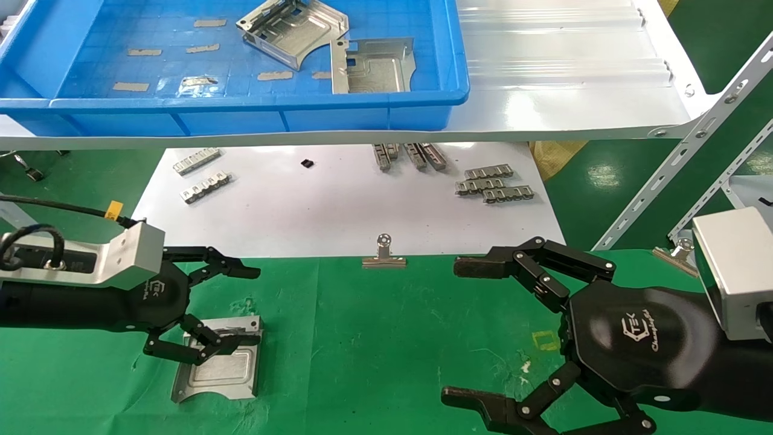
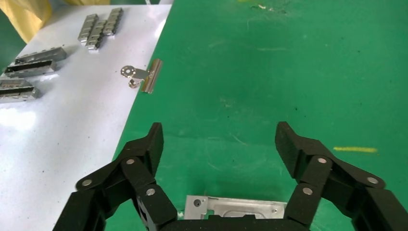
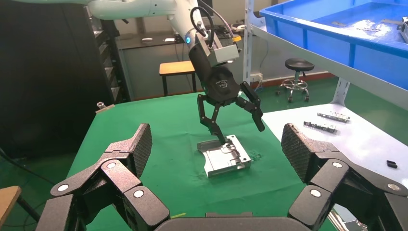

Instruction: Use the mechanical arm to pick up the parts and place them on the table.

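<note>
One silvery part (image 1: 220, 365) lies flat on the green table (image 1: 374, 338) at the front left; it also shows in the left wrist view (image 2: 231, 208) and the right wrist view (image 3: 223, 156). My left gripper (image 1: 252, 305) is open right over that part, its lower finger above the part's far end, nothing held. It shows open in the left wrist view (image 2: 219, 144) too. Two more parts (image 1: 296, 29) (image 1: 371, 65) lie in the blue tray (image 1: 253, 112) on the shelf. My right gripper (image 1: 462, 329) is open and empty above the table's right side.
A white board (image 1: 338, 205) behind the cloth carries several small toothed metal strips (image 1: 492, 184) and a small black piece (image 1: 307, 163). A binder clip (image 1: 383, 254) sits at the cloth's edge. A white shelf (image 1: 567, 90) with slanted metal struts (image 1: 682, 151) overhangs the back.
</note>
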